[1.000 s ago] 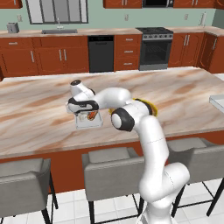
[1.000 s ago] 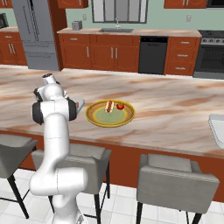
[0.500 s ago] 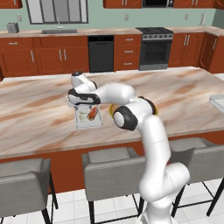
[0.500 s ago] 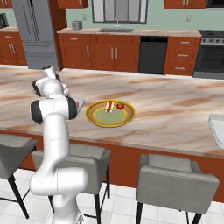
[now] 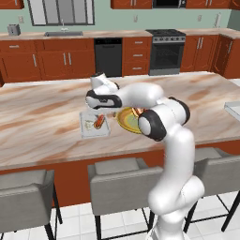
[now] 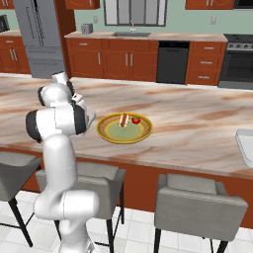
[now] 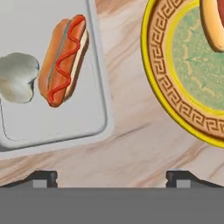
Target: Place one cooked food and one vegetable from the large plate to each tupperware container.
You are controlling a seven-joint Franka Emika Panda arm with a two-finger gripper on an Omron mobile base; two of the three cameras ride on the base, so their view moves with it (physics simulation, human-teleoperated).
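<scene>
A white robot arm reached left across a marble tabletop (image 5: pixel 42 122) in a kitchen. Its gripper (image 7: pixel 111 177) hung over bare marble between a tupperware container (image 7: pixel 98 94) and the large plate (image 7: pixel 159 78), with the jaws spread wide and holding nothing. In the hand view the two dark fingertips (image 7: pixel 43 177) stood far apart at the bottom edge.

The container lay just beyond the left fingertip. Inside it rested a hot dog (image 7: pixel 63 59) in a bun with a squiggle of ketchup, and beside that a pale, lumpy vegetable (image 7: pixel 17 76) that could not be identified for certain. The two foods lay close together, almost touching.

The plate, yellow-rimmed with a brown patterned ring and green centre, sat near the container but apart from it. A second hot dog (image 6: pixel 123 120) and a red tomato (image 6: pixel 136 119) lay side by side on it near its far edge.

Nothing stood between the jaws and either dish. Another pale tray (image 6: pixel 245 143) sat well off to the right at the tabletop's edge. Grey stools (image 5: pixel 119 180) lined the near side. The forearm stretched level over the plate, the hand pointing down.
</scene>
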